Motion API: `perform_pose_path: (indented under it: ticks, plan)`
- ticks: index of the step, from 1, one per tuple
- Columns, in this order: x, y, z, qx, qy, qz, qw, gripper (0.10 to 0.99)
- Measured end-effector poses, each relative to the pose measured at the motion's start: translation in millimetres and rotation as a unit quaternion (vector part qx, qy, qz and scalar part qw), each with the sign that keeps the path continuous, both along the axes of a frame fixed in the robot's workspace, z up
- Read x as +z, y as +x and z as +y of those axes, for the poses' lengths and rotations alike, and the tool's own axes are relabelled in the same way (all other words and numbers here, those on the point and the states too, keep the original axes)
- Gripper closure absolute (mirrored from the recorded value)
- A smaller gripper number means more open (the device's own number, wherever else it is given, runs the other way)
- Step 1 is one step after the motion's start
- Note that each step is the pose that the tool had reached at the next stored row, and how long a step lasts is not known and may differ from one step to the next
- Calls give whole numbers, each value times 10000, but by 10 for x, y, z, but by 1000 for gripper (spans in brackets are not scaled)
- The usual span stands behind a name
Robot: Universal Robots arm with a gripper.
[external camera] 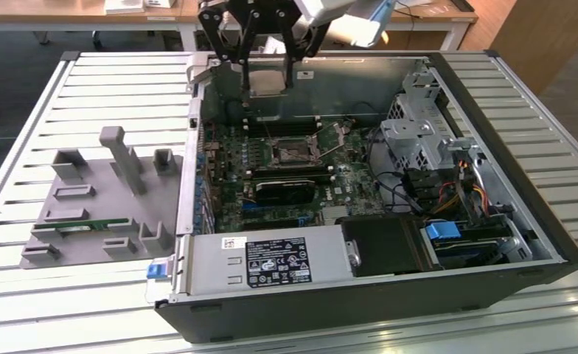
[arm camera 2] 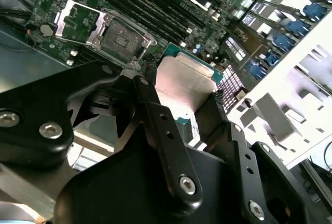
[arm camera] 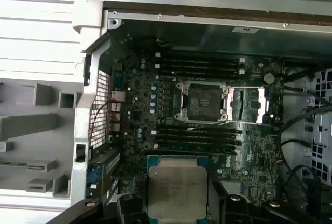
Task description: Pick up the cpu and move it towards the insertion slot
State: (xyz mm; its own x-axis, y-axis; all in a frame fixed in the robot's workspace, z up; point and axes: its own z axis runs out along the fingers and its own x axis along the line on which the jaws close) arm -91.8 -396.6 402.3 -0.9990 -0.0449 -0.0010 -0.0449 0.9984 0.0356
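Observation:
My gripper (external camera: 269, 82) hangs over the far side of the open computer case (external camera: 525, 214), shut on the cpu (external camera: 269, 81), a flat square chip with a silvery top and a thin green rim. In both wrist views the cpu (arm camera 2: 188, 84) (arm camera: 176, 190) sits between the black fingers (arm camera 2: 161, 125), held by two opposite edges. The insertion slot (external camera: 291, 151) is a square socket with a shiny metal frame and a dark centre on the green motherboard. The slot (arm camera: 202, 102) (arm camera 2: 122, 37) lies below and ahead of the held chip, with its cover plate swung open beside it.
A grey fixture (external camera: 102, 214) on the slatted table at the exterior view's left carries a green memory stick (external camera: 88, 223). Inside the case are a black block (external camera: 281, 193), a power supply (external camera: 269, 262), a drive cage (external camera: 422, 136) and cables (external camera: 466, 195).

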Motion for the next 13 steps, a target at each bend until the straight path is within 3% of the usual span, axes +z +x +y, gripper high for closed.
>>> perform_pose_path:
  ticks: [7,13]
  plan:
    - [-28,205,99,0,-1,3,10000,545]
    - [-65,304,218,0,-1,4,10000,545]
